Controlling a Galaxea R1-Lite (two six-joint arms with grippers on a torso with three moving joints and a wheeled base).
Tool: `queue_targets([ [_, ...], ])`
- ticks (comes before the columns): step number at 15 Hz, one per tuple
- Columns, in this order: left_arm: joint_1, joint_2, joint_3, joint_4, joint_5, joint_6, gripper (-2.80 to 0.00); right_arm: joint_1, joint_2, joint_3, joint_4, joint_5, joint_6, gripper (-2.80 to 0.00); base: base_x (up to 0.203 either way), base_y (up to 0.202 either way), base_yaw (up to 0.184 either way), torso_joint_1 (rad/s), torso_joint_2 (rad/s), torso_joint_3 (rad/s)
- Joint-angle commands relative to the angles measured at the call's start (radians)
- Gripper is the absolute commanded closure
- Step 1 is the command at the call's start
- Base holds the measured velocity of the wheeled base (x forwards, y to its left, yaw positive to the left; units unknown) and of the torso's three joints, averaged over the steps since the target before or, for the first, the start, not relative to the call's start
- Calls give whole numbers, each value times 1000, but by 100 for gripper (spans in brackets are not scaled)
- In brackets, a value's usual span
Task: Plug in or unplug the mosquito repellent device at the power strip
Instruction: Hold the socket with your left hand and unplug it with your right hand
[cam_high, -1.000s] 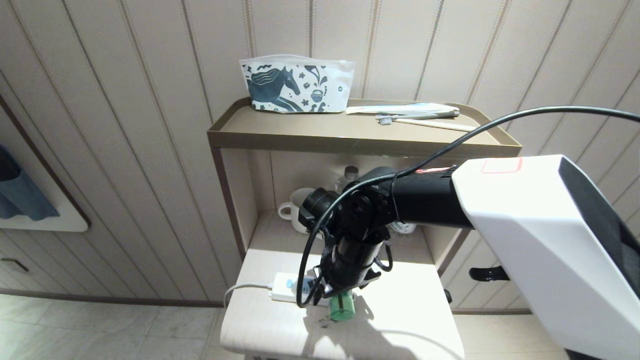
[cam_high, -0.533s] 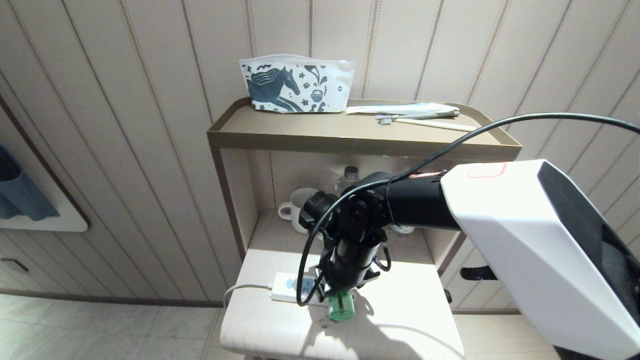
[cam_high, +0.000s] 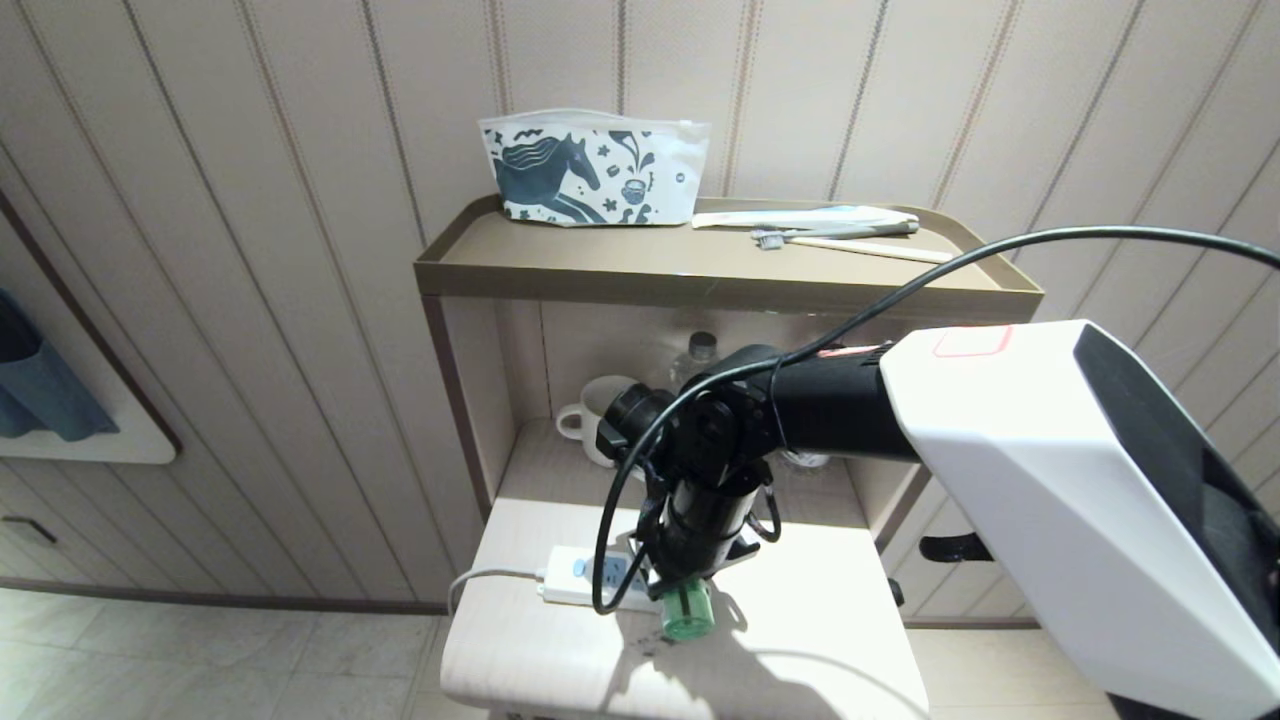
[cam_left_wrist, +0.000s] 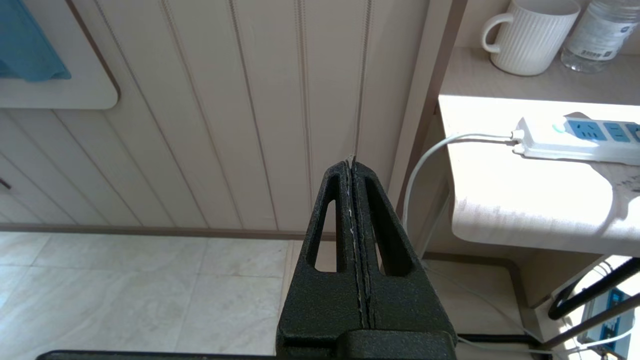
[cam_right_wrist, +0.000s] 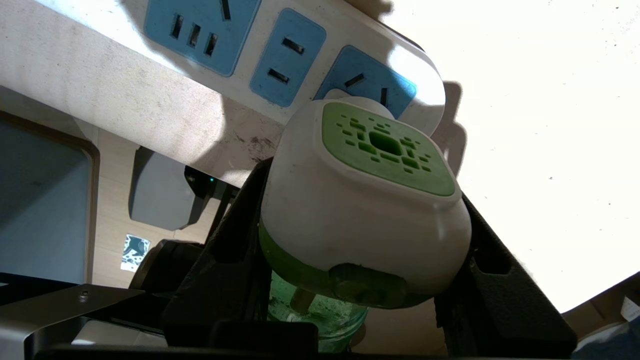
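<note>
**Right gripper closed around the repellent device at the strip's end socket**

On the pale worktop (cam_high: 800, 640) below the shelf unit, the power strip (cam_high: 585, 578) lies flat with its grey-white cord (cam_high: 480, 578) running off the left edge. The right gripper (cam_high: 690, 590) points down at the strip's right end, and its black fingers (cam_right_wrist: 235, 235) sit against both sides of the mosquito repellent device (cam_right_wrist: 365, 210), gripping its white head. In the right wrist view the device's green vented face is turned toward the camera, and its body stands at the last light-blue socket face, partly covering it; whether the plug pins are seated cannot be told. The translucent green bottle shows under the head, and in the head view it pokes out just below the gripper.

The left gripper (cam_left_wrist: 354, 170) hangs parked beside the worktop, facing the panelled wall, its fingers pressed together with nothing between them.

Further back on the lower shelf stand a white ribbed mug (cam_high: 590, 410) and a clear water bottle (cam_high: 700, 355). A horse-print pouch (cam_high: 595, 168) and a toothbrush (cam_high: 830, 235) rest on the top shelf.
</note>
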Motion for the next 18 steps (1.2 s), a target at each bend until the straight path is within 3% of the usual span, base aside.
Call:
queue_targets([
  [1,-1,0,0,0,0,1,0,1,-7,1,7,0,3,0,0,0,0,0,0,0],
  [6,1,0,16,-28,2,59,0,5,-12,2,9,-3,7,0,0,0,0,0,0,0],
  [8,1,0,9,-13,-3,111,0,1,-12,2,13,-3,7,0,0,0,0,0,0,0],
  [10,1,69,-78,-10,-4,135,0,-2,-7,1,3,-3,7,0,0,0,0,0,0,0],
  [13,1,386,-408,-22,-8,52,0,-2,-12,-1,2,-3,5,0,0,0,0,0,0,0],
  [14,0,522,-469,-36,-13,22,0,-2,-15,-1,2,-3,3,0,0,0,0,0,0,0],
  [16,-26,788,-506,-143,-22,-18,0,-2,-25,-1,2,-3,3,0,0,0,0,0,0,0],
  [18,-136,1044,-455,-387,-3,-42,0,-2,-27,-1,2,-3,2,0,0,0,0,0,0,0],
])
